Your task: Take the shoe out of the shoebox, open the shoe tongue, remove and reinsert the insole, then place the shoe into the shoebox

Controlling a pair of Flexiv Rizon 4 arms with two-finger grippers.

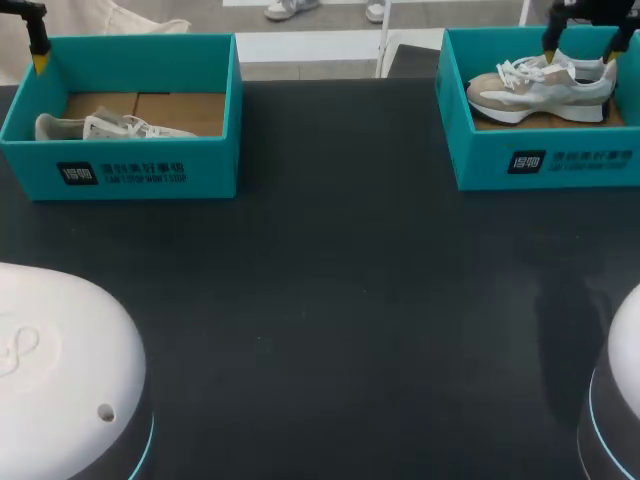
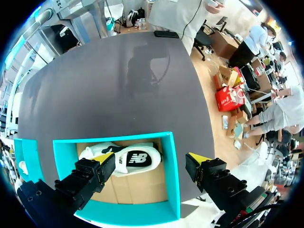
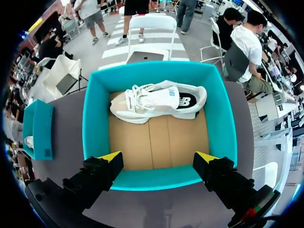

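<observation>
Ahead of right fingers (image 3: 102, 170), spread wide, shoe (image 3: 159, 100) lying in shoebox (image 3: 223, 123)

Two boxes sit on the table (image 1: 330, 280): left box (image 1: 150, 172) at its far left corner, right box (image 1: 545, 160) at its far right. Two shoes, one per box: left shoe (image 1: 112, 127), right shoe (image 1: 540, 86). Two grippers: left gripper (image 2: 151, 157), right gripper (image 3: 159, 156).

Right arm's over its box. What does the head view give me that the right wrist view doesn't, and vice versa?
Head view only: the pale sneaker lying in the left teal shoebox, seen plainly, and the white rounded arm bases. Right wrist view only: the whole brown cardboard floor of the right teal shoebox, and the right end effector spread open over its near wall. Both: that shoebox holding the white-and-beige sneaker.
</observation>
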